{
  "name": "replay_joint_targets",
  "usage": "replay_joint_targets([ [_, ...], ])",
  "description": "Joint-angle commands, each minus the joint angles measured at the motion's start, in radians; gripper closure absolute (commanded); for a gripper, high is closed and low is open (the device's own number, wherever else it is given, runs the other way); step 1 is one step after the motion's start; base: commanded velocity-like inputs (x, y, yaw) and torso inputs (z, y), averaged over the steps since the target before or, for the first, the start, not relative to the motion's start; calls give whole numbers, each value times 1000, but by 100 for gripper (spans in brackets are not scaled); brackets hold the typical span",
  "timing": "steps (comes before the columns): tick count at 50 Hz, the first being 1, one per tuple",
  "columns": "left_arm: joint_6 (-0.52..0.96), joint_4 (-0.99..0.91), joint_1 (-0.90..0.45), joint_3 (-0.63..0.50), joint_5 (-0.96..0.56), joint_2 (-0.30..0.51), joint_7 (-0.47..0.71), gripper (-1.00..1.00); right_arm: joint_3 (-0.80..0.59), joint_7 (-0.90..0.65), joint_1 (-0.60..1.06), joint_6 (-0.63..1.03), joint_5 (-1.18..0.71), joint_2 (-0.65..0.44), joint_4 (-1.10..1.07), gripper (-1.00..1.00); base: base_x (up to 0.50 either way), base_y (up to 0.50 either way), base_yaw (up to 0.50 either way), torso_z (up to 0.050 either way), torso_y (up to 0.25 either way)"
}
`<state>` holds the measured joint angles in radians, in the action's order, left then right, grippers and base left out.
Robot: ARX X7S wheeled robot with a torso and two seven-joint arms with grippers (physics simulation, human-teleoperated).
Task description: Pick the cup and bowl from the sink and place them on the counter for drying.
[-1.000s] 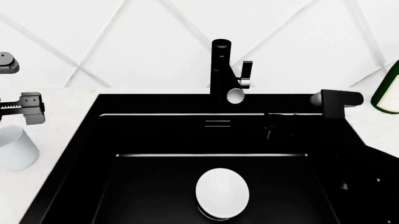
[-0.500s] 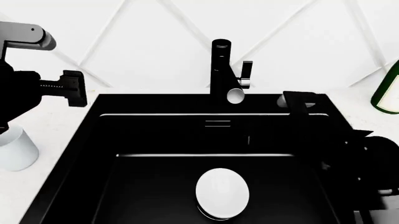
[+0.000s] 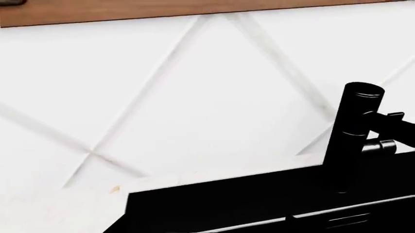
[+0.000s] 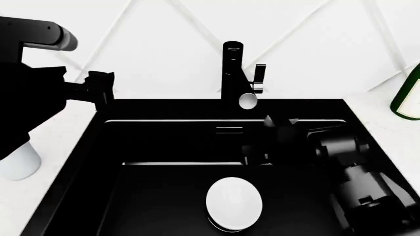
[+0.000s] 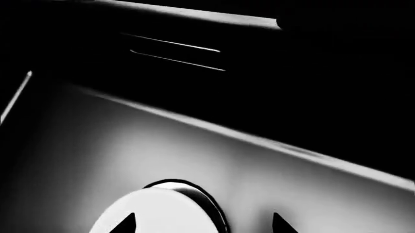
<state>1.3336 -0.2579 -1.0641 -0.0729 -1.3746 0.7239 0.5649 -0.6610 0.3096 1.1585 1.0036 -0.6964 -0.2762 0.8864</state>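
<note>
1 bowl in sink, 1 cup on counter; hand states unclear.

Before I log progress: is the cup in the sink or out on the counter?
Out. The cup stands on the white counter, left of the sink; only the bowl remains in the basin.

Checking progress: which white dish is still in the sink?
The wide white dome-shaped bowl sits on the black sink's floor; the small white cup stands on the counter.
</note>
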Motion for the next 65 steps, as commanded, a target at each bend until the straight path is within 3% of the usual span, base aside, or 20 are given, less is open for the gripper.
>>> replay_joint_targets([
  [1,-37,-21,24,6,3,-10,-1,-100,-112,165,46,-154,98,105,301,-100,0,0,0,0,0],
  [9,-36,-66,15,-13,13,18,-39,-100,-96,211,44,-222,131,151,419,-100,0,0,0,0,0],
  [23,-22,-86,-9,6,-47,20,38,-100,-29,221,17,-224,189,155,417,-100,0,0,0,1,-188],
  [38,-9,-68,-65,-13,-74,11,84,-100,-12,224,-34,-139,167,111,253,-100,0,0,0,1,-101],
  [39,-10,-69,-63,-12,-76,13,85,-100,-10,216,-40,-130,163,104,229,100,0,0,0,0,0],
  [61,-19,-65,-49,-31,-77,25,87,-100,120,57,-85,-21,61,19,-60,100,0,0,0,0,0],
  [65,-19,-64,-50,-29,-86,30,89,-100,143,45,-106,80,3,-11,-186,100,0,0,0,0,0],
])
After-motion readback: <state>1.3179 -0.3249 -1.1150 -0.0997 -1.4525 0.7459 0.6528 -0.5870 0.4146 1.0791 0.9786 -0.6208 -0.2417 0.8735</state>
